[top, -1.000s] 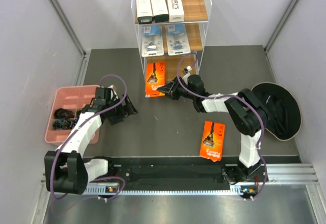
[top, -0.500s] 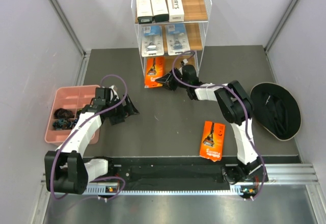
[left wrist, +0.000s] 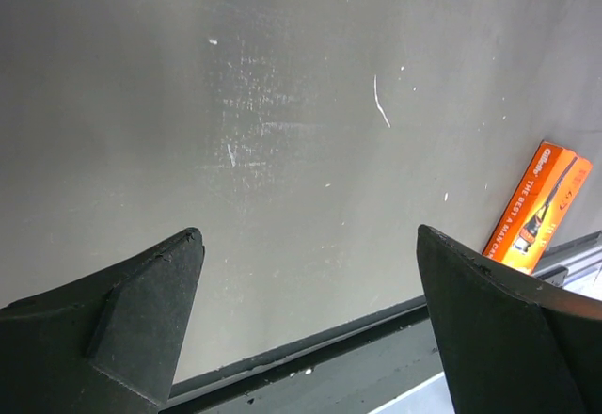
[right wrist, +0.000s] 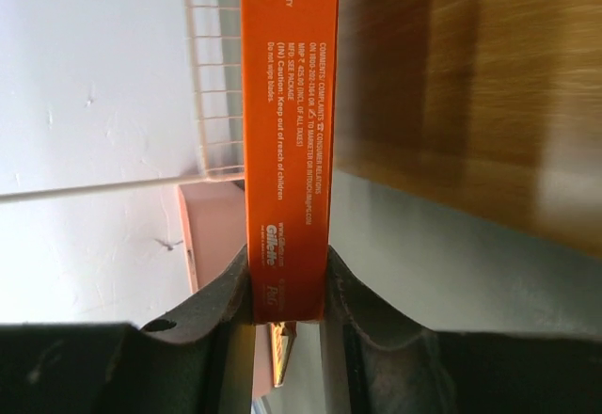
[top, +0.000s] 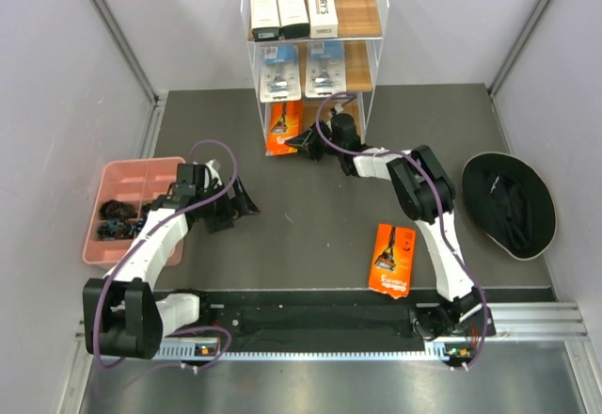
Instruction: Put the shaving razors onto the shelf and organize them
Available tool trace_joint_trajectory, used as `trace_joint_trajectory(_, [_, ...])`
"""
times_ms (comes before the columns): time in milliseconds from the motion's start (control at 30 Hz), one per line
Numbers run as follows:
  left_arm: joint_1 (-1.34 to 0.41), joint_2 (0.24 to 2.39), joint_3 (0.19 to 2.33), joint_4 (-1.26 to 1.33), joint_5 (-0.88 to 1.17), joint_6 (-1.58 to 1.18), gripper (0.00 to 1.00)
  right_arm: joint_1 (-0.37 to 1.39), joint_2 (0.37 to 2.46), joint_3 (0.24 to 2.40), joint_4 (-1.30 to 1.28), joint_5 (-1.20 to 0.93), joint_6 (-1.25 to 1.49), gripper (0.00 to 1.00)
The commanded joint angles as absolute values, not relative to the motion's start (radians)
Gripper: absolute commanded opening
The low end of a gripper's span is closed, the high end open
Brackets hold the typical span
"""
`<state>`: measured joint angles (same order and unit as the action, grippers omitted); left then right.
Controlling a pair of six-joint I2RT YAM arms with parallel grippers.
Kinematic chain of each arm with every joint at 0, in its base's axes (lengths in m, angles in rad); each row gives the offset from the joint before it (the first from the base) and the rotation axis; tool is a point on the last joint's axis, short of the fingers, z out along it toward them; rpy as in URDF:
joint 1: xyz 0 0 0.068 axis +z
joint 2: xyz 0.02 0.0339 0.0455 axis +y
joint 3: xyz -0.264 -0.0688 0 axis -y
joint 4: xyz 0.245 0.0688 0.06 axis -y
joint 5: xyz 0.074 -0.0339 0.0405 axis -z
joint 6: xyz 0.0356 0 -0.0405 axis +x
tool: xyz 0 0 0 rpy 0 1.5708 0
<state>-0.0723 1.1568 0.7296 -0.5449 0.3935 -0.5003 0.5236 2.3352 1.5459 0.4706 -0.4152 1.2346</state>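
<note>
The white wire shelf (top: 376, 19) stands at the back with three white boxes (top: 293, 9) on its top wooden tier and two blue blister packs (top: 302, 71) on the middle tier. My right gripper (top: 303, 141) is shut on an orange razor card (top: 283, 127), holding it at the front of the bottom tier. In the right wrist view the card (right wrist: 290, 132) stands edge-on between my fingers (right wrist: 214, 287), next to the wooden tier (right wrist: 470, 85). A second orange card (top: 391, 259) lies flat near the table's front edge; the left wrist view shows it (left wrist: 541, 207) too. My left gripper (top: 246, 202) is open and empty over bare table.
A pink compartment tray (top: 120, 183) with dark small items sits at the left. A round dark bag (top: 508, 202) lies at the right. Grey walls close in both sides. A black rail (top: 320, 320) runs along the front edge.
My right gripper has carried the orange card further back and down at the shelf's bottom tier. The left arm has barely moved.
</note>
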Motion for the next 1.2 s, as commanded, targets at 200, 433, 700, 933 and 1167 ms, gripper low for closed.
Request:
trace_joint_trajectory(200, [-0.066,1.166,0.721,-0.491,0.428,-0.499,0.98,0.502,2.369,1.563,0.371,-0.439,1.267,0.44])
trace_joint_trajectory(433, [-0.067,1.186,0.768,-0.450,0.427,-0.505,0.85,0.500,2.281,1.485,0.342,-0.416,1.230,0.71])
trace_joint_trajectory(700, [-0.127,1.242,0.851,-0.330,0.385,-0.495,0.16,0.499,2.224,1.388,0.353,-0.407,1.218,0.79])
trace_joint_trajectory(933, [-0.352,1.325,0.857,-0.155,0.177,-0.450,0.00,0.495,2.148,1.269,0.413,-0.413,1.220,0.80])
trace_joint_trajectory(1167, [-0.460,1.526,0.925,-0.064,0.042,-0.400,0.00,0.495,1.982,1.120,0.410,-0.411,1.172,0.81])
